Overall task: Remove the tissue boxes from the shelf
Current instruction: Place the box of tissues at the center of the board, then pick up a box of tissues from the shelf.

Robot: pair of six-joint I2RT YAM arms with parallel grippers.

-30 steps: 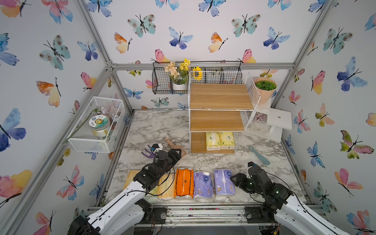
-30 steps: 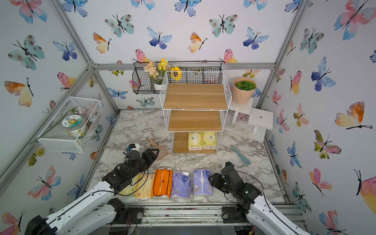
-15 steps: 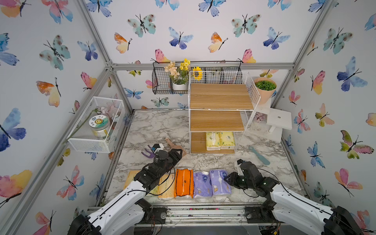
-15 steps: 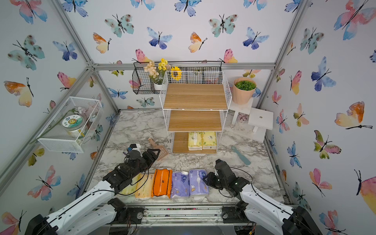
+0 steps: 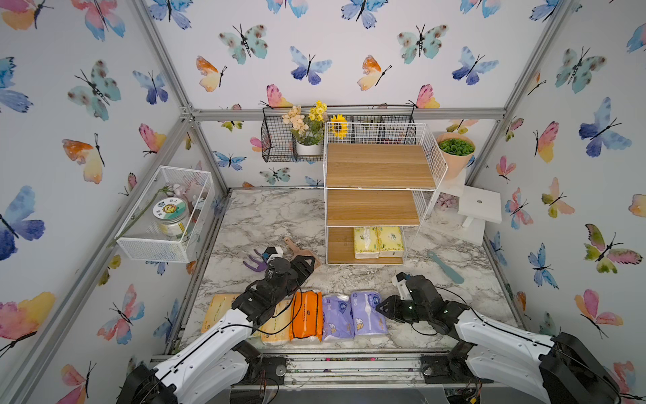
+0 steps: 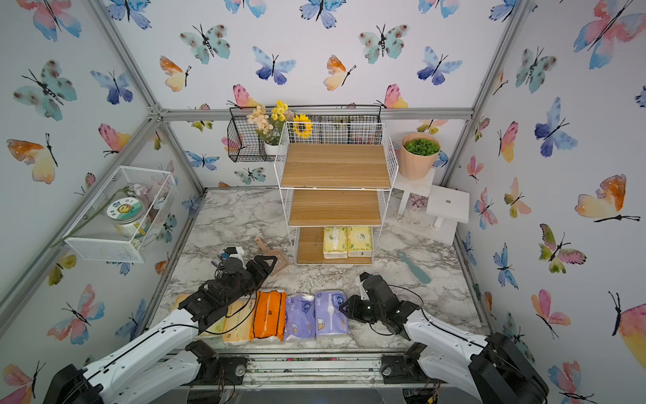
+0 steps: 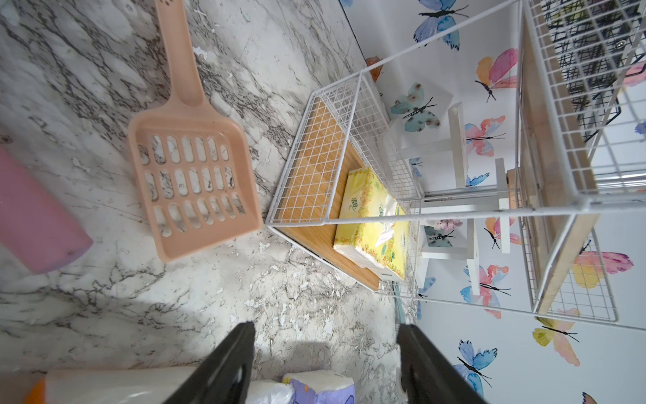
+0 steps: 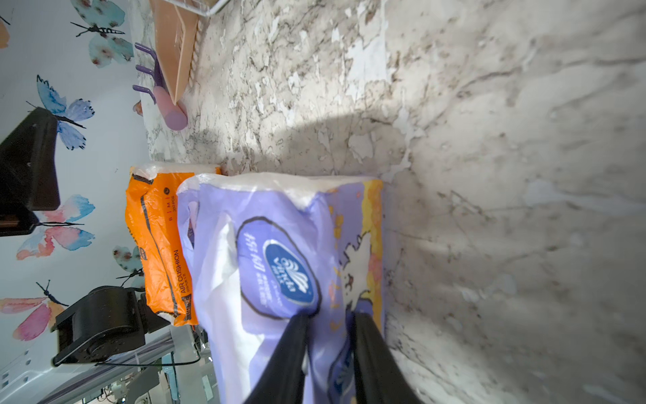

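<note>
Right gripper (image 8: 330, 316) jaws nearly together, tips against the lilac pack (image 8: 279, 245); can't tell if they pinch the wrap. Left gripper (image 7: 325, 328) jaws wide apart, holding nothing. Two yellow packs (image 7: 374, 224) ahead of it, on the shelf (image 7: 307, 168) bottom board.

Shelf (image 5: 379, 168) is standing on table (image 5: 272, 217), back centre-right; two packs (image 5: 379, 241) are lying side by side, touching, on its bottom board, right half. Row of packs (image 5: 307, 314) is lying along front edge, rightmost pack (image 5: 367, 311) ending it. Scoop (image 7: 190, 182) is lying just left of shelf, spatula (image 5: 445, 267) lying to its right
</note>
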